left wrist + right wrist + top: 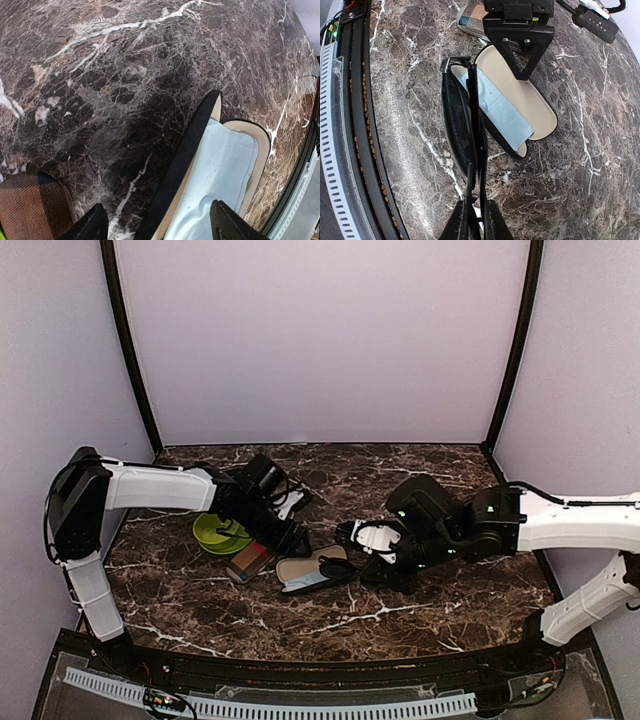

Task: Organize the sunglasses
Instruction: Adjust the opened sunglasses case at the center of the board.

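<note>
One pair of sunglasses (464,127), folded, with dark lenses and a thin black frame, is pinched by its temple end in my right gripper (474,212), which is shut on it. The pair hangs over the near rim of an open case (532,102) with beige lining and a light blue cloth (497,107) inside. From above, the sunglasses (335,563) sit at the right end of that case (300,572). My left gripper (157,212) is open and straddles the case's black rim (187,150), with one finger over the cloth (220,175). Seen from above, the left gripper (288,538) is just left of the case.
A closed brown and black striped case (250,562) lies just left of the open one and also shows by my left fingers (27,210). A green dish (218,533) sits under the left arm. The table's front rail (350,125) runs well away from the sunglasses.
</note>
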Robot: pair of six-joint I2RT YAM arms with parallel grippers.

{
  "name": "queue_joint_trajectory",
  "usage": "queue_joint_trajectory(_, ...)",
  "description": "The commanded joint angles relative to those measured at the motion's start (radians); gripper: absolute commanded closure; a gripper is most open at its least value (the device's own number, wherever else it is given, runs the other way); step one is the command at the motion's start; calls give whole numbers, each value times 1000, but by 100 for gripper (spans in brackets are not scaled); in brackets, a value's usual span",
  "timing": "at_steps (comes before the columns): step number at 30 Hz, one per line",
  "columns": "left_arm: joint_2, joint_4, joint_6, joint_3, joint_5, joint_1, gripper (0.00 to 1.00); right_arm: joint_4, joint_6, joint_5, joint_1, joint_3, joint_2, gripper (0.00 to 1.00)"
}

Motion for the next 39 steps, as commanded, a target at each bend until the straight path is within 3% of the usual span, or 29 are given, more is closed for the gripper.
queue_joint_trajectory(1, 17, -108, 87, 61, 36, 5, 30, 40, 16, -5, -10, -15, -29, 90)
queue_joint_trajectory(18, 45, -231, 152, 62, -2, 10, 58, 43, 12, -3, -18, -20, -16, 90)
queue_joint_trajectory(30, 30, -221, 162, 58, -48, 10, 82, 44, 10, -7, -20, -19, -8, 91)
queue_joint_trajectory(39, -30, -177, 204, 45, -75, -12, 92, 38, 5, -8, -19, -9, -1, 91)
